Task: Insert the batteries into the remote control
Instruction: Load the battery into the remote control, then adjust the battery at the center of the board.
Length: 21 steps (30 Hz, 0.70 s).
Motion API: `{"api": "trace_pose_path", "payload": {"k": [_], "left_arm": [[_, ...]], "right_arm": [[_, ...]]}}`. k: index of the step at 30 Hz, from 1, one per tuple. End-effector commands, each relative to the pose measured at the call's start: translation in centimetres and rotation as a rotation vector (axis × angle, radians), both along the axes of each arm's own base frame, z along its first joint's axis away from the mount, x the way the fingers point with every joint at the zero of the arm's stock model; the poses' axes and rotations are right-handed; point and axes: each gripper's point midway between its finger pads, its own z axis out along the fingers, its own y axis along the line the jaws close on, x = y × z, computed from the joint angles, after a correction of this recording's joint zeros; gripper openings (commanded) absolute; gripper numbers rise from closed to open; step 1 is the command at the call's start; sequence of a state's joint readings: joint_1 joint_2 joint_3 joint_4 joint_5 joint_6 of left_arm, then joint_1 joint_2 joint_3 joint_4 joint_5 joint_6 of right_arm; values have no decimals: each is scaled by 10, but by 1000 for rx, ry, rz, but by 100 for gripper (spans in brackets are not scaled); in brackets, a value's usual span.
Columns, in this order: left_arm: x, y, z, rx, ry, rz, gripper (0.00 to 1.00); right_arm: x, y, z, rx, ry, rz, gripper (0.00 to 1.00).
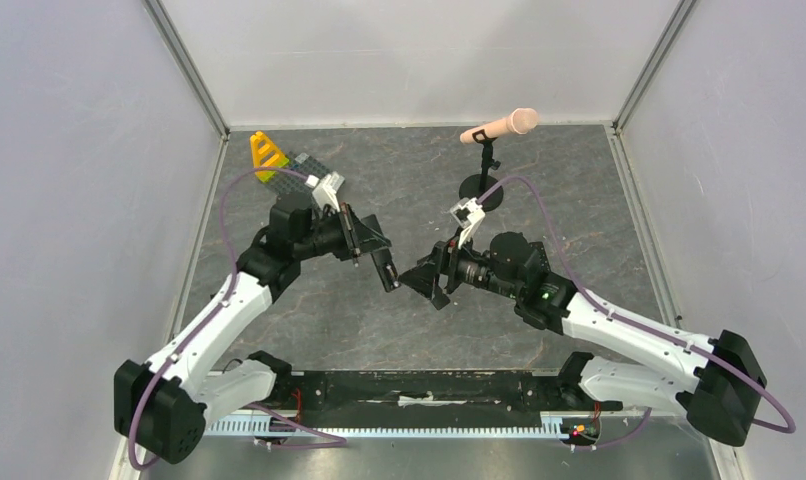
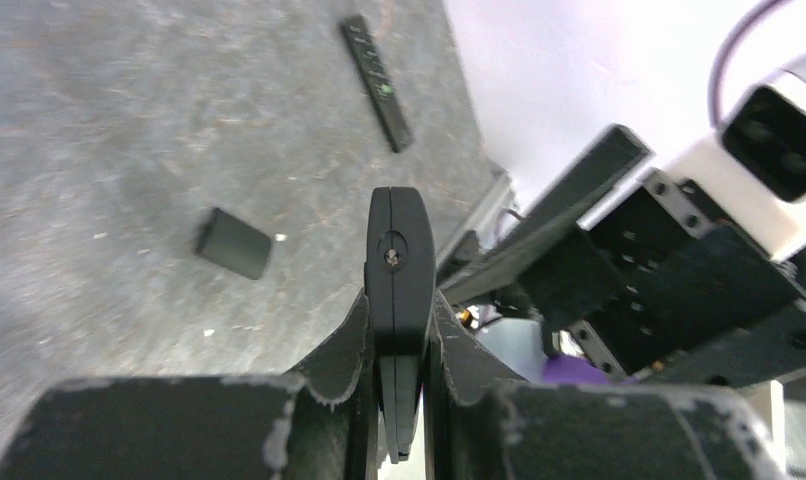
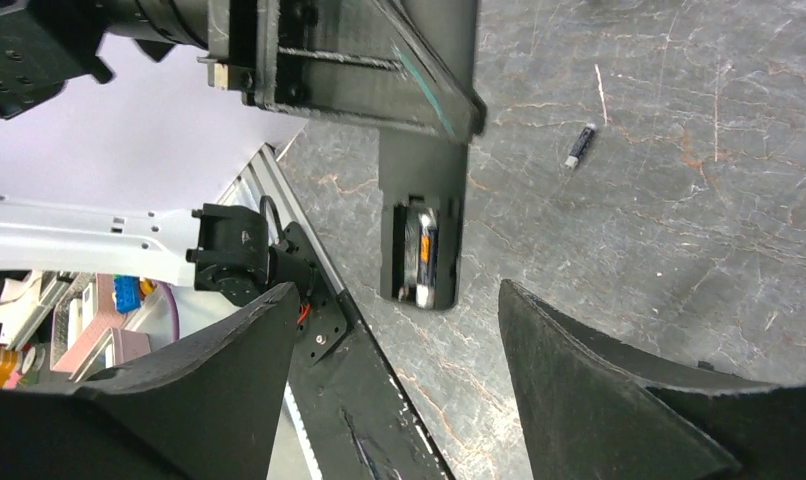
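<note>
While the left tool (image 2: 401,312) clamps the remote control (image 2: 399,235), the right tool (image 3: 397,292), jaws apart, alone views a battery (image 3: 426,255) seated inside.

Lab test cell: white panel walls (image 1: 409,60), aluminium frame posts (image 1: 186,65)

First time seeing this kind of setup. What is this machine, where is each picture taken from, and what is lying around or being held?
This is a two-armed robot at a table; each arm ends in a two-finger gripper. One picture looks down from above; the other two come from cameras on the wrists. The left gripper is shut on the remote control, whose open compartment shows one battery inside. The right gripper is open and empty. On the table lie a loose battery, a small black cover, a buttoned remote and a microphone on a stand.
</note>
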State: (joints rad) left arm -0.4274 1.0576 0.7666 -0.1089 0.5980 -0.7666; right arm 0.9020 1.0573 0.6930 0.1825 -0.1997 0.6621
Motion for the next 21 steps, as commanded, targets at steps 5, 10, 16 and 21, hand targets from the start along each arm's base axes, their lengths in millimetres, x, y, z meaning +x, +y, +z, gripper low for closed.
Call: {"api": "trace_pose_path", "payload": {"k": [5,10,16,21], "left_arm": [[30,120,5,498,-59,520,2],[19,155,23,563,-84,669,2],[6,181,47,570,-128,786,2],[-3,188,53,579,-139,796,2]], "right_arm": [[19,-2,-17,-67,-5,-56,74],[38,21,-37,-164,-18,-125,70],[60,79,-80,-392,-54,-194,67],[76,110,-113,-547,-82,-254,63]]}}
